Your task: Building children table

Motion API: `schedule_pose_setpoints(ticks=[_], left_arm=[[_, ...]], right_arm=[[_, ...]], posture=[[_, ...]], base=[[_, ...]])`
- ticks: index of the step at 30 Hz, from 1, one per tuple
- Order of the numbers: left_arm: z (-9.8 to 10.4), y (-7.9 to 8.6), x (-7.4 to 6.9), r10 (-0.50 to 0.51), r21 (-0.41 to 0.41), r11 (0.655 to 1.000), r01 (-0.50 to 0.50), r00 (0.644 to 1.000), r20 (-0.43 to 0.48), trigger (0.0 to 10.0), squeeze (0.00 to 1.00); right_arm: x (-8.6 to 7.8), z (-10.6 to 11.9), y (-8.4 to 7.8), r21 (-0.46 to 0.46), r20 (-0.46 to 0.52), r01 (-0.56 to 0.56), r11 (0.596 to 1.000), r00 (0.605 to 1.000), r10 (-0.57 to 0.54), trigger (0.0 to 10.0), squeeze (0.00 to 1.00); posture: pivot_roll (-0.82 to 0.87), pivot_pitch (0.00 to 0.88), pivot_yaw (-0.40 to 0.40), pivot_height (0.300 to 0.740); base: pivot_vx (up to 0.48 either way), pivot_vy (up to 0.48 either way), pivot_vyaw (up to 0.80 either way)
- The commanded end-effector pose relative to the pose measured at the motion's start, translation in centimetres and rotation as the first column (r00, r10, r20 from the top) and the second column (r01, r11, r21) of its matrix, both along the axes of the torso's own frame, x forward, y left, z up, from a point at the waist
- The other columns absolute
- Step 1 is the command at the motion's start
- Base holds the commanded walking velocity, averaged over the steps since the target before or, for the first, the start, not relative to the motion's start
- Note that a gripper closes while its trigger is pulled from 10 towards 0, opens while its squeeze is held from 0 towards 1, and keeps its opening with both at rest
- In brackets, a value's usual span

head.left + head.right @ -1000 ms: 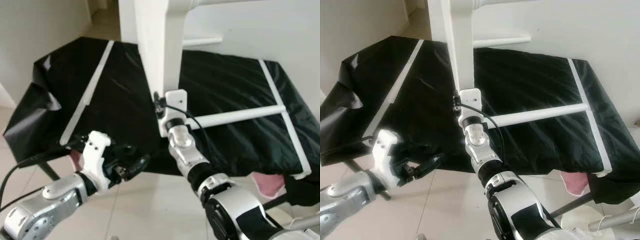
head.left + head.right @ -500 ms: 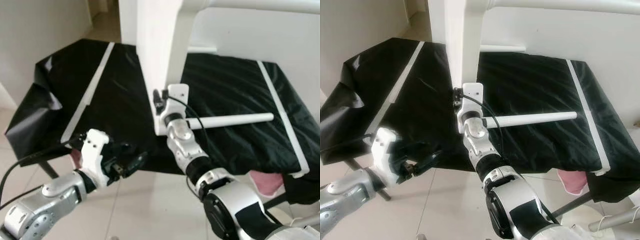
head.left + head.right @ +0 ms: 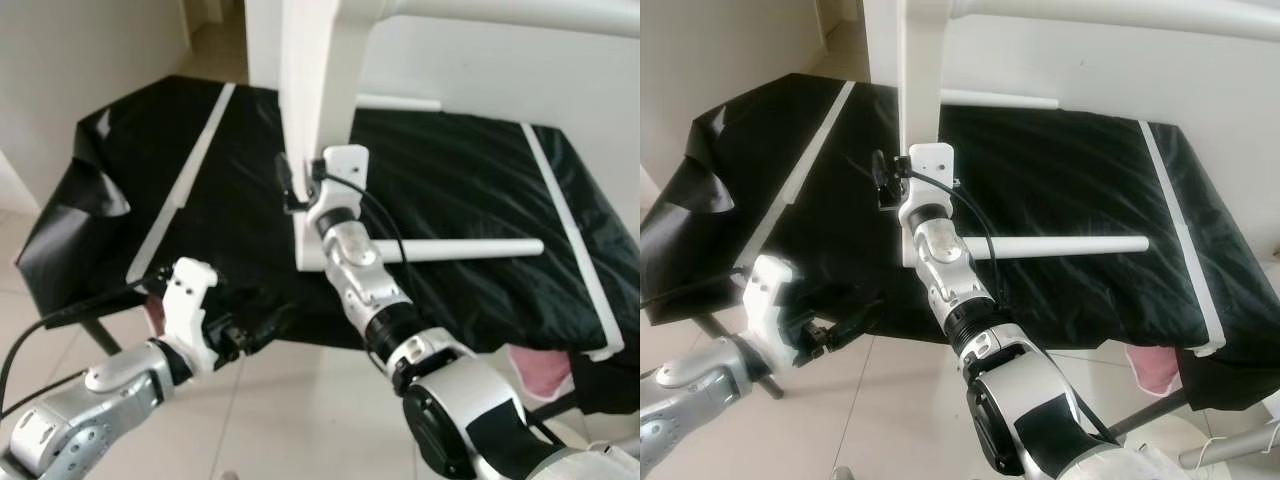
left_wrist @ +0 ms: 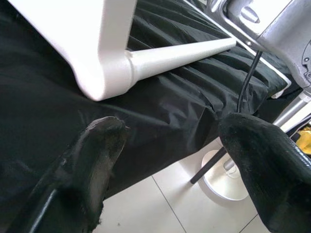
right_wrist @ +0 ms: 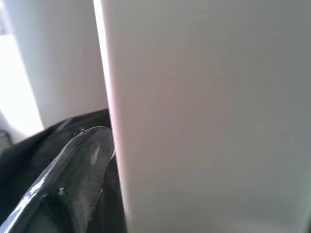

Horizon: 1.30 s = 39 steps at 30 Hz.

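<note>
A white table frame stands on end on the black-covered table (image 3: pixel 450 190). Its broad leg (image 3: pixel 315 100) rises out of the top of the picture. A round white rod (image 3: pixel 460 248) runs from the leg's foot to the right, lying on the cover. My right gripper (image 3: pixel 300 188) is open at the leg a little above its foot; the right wrist view has the white leg (image 5: pixel 209 116) pressed against one black finger (image 5: pixel 77 170). My left gripper (image 3: pixel 255 325) hangs open above the table's front edge, looking down at the leg's foot (image 4: pixel 104 73) and the rod (image 4: pixel 180 51).
Strips of white tape lie on the cover: a long one at the left (image 3: pixel 190 170), one along the right side (image 3: pixel 570 230); a white rod lies at the back (image 3: pixel 400 100). A pink object (image 3: pixel 540 365) sits under the right corner. Tiled floor (image 3: pixel 280 400) lies below, with a white wall behind.
My right gripper has drawn the frame to the left. The rod's free end has come away from the right tape strip. The left gripper has hardly moved.
</note>
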<state>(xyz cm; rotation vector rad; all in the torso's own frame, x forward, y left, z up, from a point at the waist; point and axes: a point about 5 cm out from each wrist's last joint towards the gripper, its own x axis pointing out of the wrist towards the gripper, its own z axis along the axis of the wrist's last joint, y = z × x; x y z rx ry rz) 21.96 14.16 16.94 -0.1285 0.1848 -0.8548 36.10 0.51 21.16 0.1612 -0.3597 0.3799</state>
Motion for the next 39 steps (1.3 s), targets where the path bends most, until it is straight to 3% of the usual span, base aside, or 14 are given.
schedule_pose_setpoints(ticks=[1,3,4,11,13,15,18,20,21,23,25,26,32,39], left_arm=[[0.3,-1.0,-1.4,-0.309,-0.056,0.949,0.31,0.951,0.029,10.0,0.0],[0.2,-1.0,-1.5,-0.313,-0.058,0.948,0.314,0.949,0.024,10.0,0.0],[0.2,-1.0,-1.5,-0.313,-0.058,0.948,0.314,0.949,0.024,10.0,0.0],[-0.3,-1.3,-2.0,-0.331,-0.061,0.942,0.331,0.943,0.01,10.0,0.0],[-0.3,-1.3,-2.0,-0.331,-0.061,0.942,0.331,0.943,0.01,10.0,0.0],[-0.4,-1.4,-2.1,-0.341,-0.059,0.938,0.341,0.94,0.007,10.0,0.0],[-0.5,-1.4,-2.1,-0.344,-0.059,0.937,0.344,0.939,0.006,10.0,0.0],[-0.6,-1.5,-2.2,-0.353,-0.057,0.934,0.353,0.936,0.002,10.0,0.0],[-0.6,-1.5,-2.2,-0.353,-0.057,0.934,0.353,0.936,0.002,10.0,0.0],[-0.8,-1.6,-2.1,-0.349,-0.045,0.936,0.349,0.937,0.007,10.0,0.0],[-0.8,-1.6,-2.1,-0.349,-0.045,0.936,0.349,0.937,0.007,10.0,0.0],[-1.1,-1.6,-2.0,-0.346,-0.029,0.938,0.347,0.938,0.01,10.0,0.0],[-1.3,-1.9,-1.5,-0.317,-0.012,0.948,0.317,0.948,0.027,10.0,0.0],[-1.4,-2.5,-0.6,-0.262,0.011,0.965,0.262,0.963,0.057,10.0,0.0]], right_arm=[[-4.0,-1.9,5.3,0.122,-0.055,-0.15,0.981,0.986,0.158,10.0,0.0],[-4.2,-3.5,3.1,0.059,-0.016,-0.137,0.989,0.99,0.138,10.0,0.0],[-4.2,-3.5,3.1,0.059,-0.016,-0.137,0.989,0.99,0.138,10.0,0.0],[-6.0,-7.5,-1.4,-0.071,-0.009,-0.156,0.985,0.988,0.155,10.0,0.0],[-6.0,-7.5,-1.4,-0.071,-0.009,-0.156,0.985,0.988,0.155,10.0,0.0],[-6.8,-9.0,-3.5,-0.106,-0.033,-0.152,0.983,0.988,0.149,10.0,0.0],[-7.2,-9.4,-4.4,-0.128,-0.035,-0.147,0.981,0.989,0.143,10.0,0.0],[-8.1,-10.2,-7.0,-0.158,-0.046,-0.125,0.98,0.992,0.119,10.0,0.0],[-8.1,-10.2,-7.0,-0.158,-0.046,-0.125,0.98,0.992,0.119,10.0,0.0],[-8.3,-10.5,-8.7,-0.164,-0.065,-0.074,0.984,0.996,0.065,10.0,0.0],[-8.3,-10.5,-8.7,-0.164,-0.065,-0.074,0.984,0.996,0.065,10.0,0.0],[-8.3,-10.6,-10.4,-0.164,-0.081,-0.007,0.986,0.997,-0.007,10.0,0.0],[-7.6,-10.2,-12.3,-0.137,-0.106,0.117,0.984,0.986,-0.132,10.0,0.0],[-5.6,-9.9,-11.5,-0.133,-0.181,0.149,0.98,0.968,-0.172,10.0,0.0]], posture=[[0.14,0.056,-0.081,0.74],[0.13,0.062,-0.083,0.74],[0.13,0.062,-0.083,0.74],[0.11,0.07,-0.084,0.74],[0.11,0.07,-0.084,0.74],[0.1,0.068,-0.081,0.74],[0.1,0.068,-0.082,0.74],[0.09,0.061,-0.079,0.74],[0.09,0.061,-0.079,0.74],[0.09,0.058,-0.079,0.74],[0.09,0.058,-0.079,0.74],[0.08,0.05,-0.077,0.74],[0.08,0.041,-0.074,0.74],[0.08,0.024,-0.067,0.74]], base=[[0.0,0.0,0.0],[0.0,0.0,0.0],[0.0,0.0,0.0],[0.0,0.0,0.0],[0.0,0.0,0.0],[0.0,0.0,0.0],[0.0,0.0,0.0],[0.0,0.0,0.0],[0.0,0.0,0.0],[0.0,0.0,0.0],[0.0,0.0,0.0],[0.0,0.0,0.0],[0.0,0.0,0.0],[0.0,0.0,0.0]])
